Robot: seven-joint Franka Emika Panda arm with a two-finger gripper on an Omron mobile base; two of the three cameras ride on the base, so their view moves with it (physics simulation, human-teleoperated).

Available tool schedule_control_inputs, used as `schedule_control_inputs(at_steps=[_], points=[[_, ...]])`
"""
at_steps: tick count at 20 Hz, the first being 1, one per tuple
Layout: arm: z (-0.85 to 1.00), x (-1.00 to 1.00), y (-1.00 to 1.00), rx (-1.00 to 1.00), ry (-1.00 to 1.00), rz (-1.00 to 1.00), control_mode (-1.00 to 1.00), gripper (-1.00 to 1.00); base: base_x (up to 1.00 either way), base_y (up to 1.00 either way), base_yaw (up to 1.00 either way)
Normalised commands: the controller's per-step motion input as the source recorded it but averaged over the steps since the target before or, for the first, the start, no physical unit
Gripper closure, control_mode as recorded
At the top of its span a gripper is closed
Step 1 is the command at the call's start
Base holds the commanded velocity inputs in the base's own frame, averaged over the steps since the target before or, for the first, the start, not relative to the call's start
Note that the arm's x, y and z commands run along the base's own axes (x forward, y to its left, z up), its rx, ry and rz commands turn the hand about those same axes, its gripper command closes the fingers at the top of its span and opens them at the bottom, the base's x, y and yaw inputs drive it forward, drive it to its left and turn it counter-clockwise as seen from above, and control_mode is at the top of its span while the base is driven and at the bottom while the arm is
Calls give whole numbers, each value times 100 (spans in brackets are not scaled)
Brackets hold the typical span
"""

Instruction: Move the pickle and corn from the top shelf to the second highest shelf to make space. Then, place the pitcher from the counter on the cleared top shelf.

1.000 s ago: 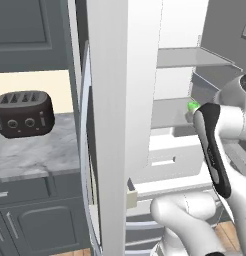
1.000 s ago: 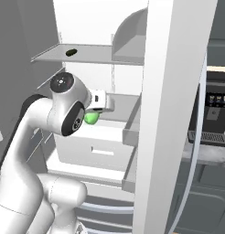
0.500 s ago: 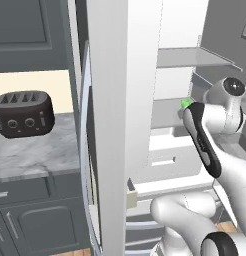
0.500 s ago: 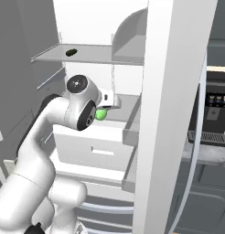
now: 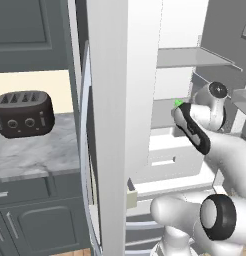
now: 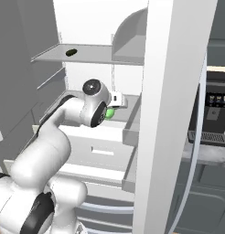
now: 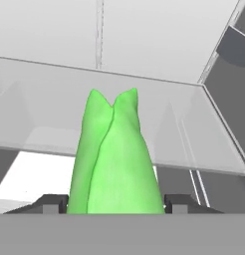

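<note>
Right now the gripper is closed on a bright green piece with two pointed, split tips. We read it as the corn in its husk, though it could be the pickle; we cannot tell for sure. Its long axis runs upright across the gripper, tips up. Straight ahead lies a thin pale grey panel, which we judge to be the second highest shelf, its front edge crossing behind the corn's lower half. In the right base view the gripper hangs inside the white cabinet, below the top shelf, where a small dark oval sits, too small to name. The next move is forward over the panel's edge, then release.
</note>
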Motion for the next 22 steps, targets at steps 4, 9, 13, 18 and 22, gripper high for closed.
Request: schedule_control_inputs(at_steps=[4,9,13,18,22], points=[[-54,69,-9,0,0,0,-100,100,0,0,0],[-49,62,-23,2,0,1,-100,100,0,0,0],[-20,64,-34,6,0,2,-100,100,0,0,0],[0,79,-18,8,0,3,-100,100,0,0,0],[-3,83,-1,3,0,4,-100,100,0,0,0]])
